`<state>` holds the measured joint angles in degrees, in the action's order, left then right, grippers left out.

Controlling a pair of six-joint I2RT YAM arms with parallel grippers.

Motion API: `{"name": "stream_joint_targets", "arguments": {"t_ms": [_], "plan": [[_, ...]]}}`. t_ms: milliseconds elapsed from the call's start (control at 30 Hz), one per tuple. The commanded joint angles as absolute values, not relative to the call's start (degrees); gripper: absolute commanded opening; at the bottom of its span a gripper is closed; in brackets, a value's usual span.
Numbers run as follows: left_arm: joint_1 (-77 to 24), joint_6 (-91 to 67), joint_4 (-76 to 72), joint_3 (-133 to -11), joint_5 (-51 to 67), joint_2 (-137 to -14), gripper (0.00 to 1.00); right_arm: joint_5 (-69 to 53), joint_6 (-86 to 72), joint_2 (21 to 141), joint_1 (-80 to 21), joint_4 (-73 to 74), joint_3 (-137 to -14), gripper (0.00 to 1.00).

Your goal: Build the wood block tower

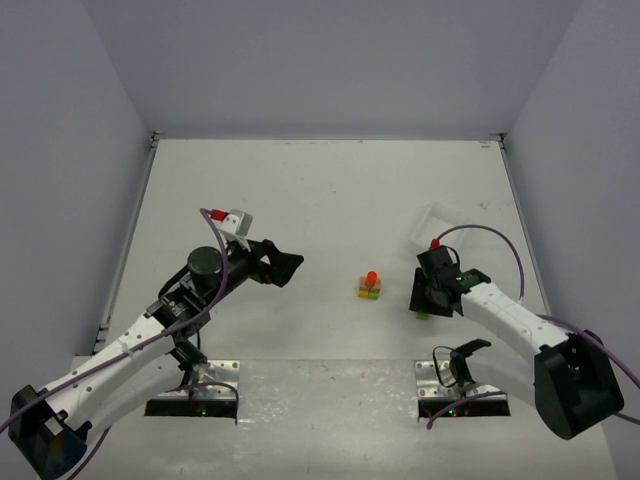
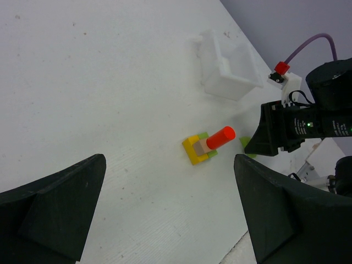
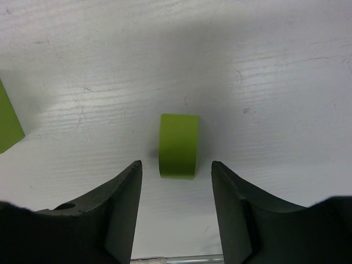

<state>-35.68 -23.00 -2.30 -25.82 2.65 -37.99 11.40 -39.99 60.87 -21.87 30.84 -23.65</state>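
Grey walls (image 1: 330,60) frame a white, faintly grained tabletop (image 1: 300,190), where I see the tower (image 1: 370,287) at centre. My left end effector (image 1: 285,265) is spread wide, gripping nothing. Its wrist camera resolves a yellow block (image 2: 192,151), a tan block (image 2: 200,147) and a red-orange cylinder (image 2: 221,136) on top. My right end effector (image 1: 430,300) stands parted astride a smooth lime green block (image 3: 179,146), with gaps on both sides.

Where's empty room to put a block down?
The far half, beyond the tower and white tray, is bare; so is the strip between the left hand and the tower. It's crowded around the right hand, over a green block.
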Motion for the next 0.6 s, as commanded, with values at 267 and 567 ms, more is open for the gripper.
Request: {"name": "stream_joint_targets", "arguments": {"t_ms": [267,567], "plan": [[-35.4,-23.5,-4.0,-27.3,3.0,-37.7,1.00,12.9,-40.8,63.1,-21.7,27.3,-22.8,0.39],[-35.4,-23.4,-4.2,-27.3,3.1,-38.3,1.00,14.2,-39.7,62.3,-21.6,27.5,-23.4,0.16]]}}
